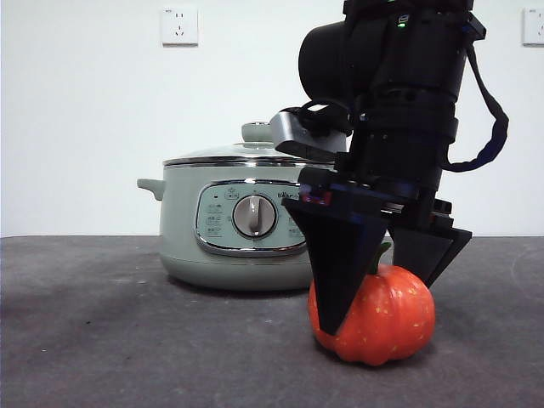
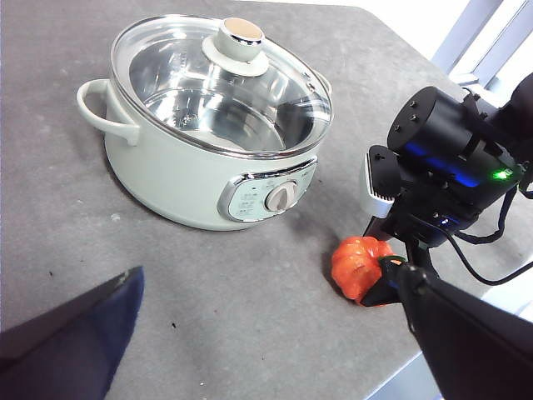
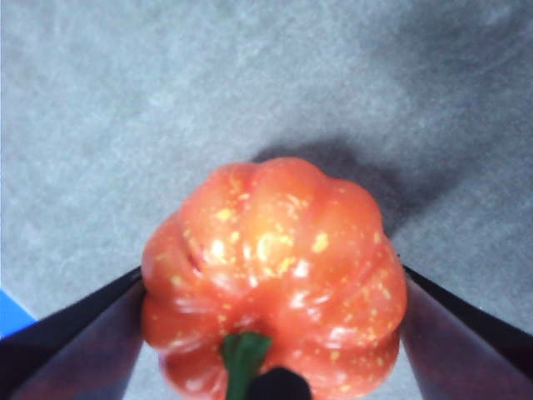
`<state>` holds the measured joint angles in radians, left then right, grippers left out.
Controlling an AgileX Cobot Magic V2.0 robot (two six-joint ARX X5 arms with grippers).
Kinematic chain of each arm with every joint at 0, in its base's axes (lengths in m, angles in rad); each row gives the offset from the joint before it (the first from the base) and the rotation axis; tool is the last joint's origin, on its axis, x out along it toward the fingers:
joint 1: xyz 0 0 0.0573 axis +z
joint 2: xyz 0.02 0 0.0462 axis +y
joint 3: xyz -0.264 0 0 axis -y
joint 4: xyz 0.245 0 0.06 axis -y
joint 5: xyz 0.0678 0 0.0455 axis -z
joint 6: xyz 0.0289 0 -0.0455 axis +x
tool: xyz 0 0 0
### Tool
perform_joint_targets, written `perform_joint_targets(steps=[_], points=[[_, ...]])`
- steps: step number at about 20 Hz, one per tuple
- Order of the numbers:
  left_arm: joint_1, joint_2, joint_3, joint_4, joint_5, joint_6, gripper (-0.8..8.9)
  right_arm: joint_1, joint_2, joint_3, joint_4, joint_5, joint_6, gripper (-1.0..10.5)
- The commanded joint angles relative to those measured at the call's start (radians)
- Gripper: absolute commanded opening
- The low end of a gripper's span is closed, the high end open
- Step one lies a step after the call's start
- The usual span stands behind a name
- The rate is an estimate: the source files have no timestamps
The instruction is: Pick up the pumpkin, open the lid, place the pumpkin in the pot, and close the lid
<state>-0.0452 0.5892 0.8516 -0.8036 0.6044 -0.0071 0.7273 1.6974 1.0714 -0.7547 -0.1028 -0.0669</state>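
The orange-red pumpkin (image 1: 387, 314) (image 2: 356, 262) (image 3: 275, 192) rests on the dark table, in front of the pot and to its right. My right gripper (image 1: 381, 308) (image 3: 272, 271) (image 2: 387, 279) comes down over it, its two black jaws pressed against the pumpkin's sides, the green stem between them. The sage-green pot (image 1: 183, 229) (image 2: 166, 179) stands behind, with the glass lid (image 1: 229, 155) (image 2: 179, 71) seated on it. My left gripper (image 2: 266, 271) hangs high above the table, open and holding nothing, apart from the pot.
In the left wrist view the table edge (image 2: 391, 379) runs in front of the pumpkin, at the lower right. A wall socket (image 1: 178, 25) sits on the white wall beyond the pot. Bare tabletop (image 1: 102, 323) lies left of the pumpkin.
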Motion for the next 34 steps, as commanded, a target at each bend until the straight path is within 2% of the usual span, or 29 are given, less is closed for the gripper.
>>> perform_joint_targets(steps=[1, 5, 10, 13, 16, 19, 26, 34], points=[[-0.002, 0.0, 0.002, 0.009, -0.001, 0.008, 7.86, 0.003, 0.002, 0.0, -0.013, -0.001, 0.009, -0.1], [-0.021, 0.037, 0.014, 0.028, 0.006, 0.008, 7.86, 0.003, -0.114, 0.001, -0.027, 0.002, 0.01, -0.1], [-0.103, 0.193, 0.143, 0.074, -0.012, 0.009, 7.86, 0.002, -0.391, 0.001, -0.034, 0.006, 0.01, -0.1], [-0.172, 0.329, 0.224, 0.129, -0.066, 0.012, 7.86, 0.001, -0.55, 0.001, -0.031, 0.011, 0.025, -0.1], [-0.247, 0.471, 0.293, 0.216, -0.12, 0.013, 7.86, 0.0, -0.682, 0.001, -0.032, 0.085, 0.054, -0.1], [-0.312, 0.621, 0.373, 0.282, -0.183, 0.016, 7.86, 0.0, -0.78, 0.001, -0.033, 0.111, 0.081, -0.1], [-0.398, 0.945, 0.547, 0.394, -0.338, 0.089, 7.86, 0.0, -0.882, 0.001, -0.041, 0.113, 0.122, -0.1], [-0.407, 1.156, 0.597, 0.544, -0.391, 0.089, 7.86, 0.0, -0.895, 0.001, -0.041, 0.113, 0.135, -0.1]])
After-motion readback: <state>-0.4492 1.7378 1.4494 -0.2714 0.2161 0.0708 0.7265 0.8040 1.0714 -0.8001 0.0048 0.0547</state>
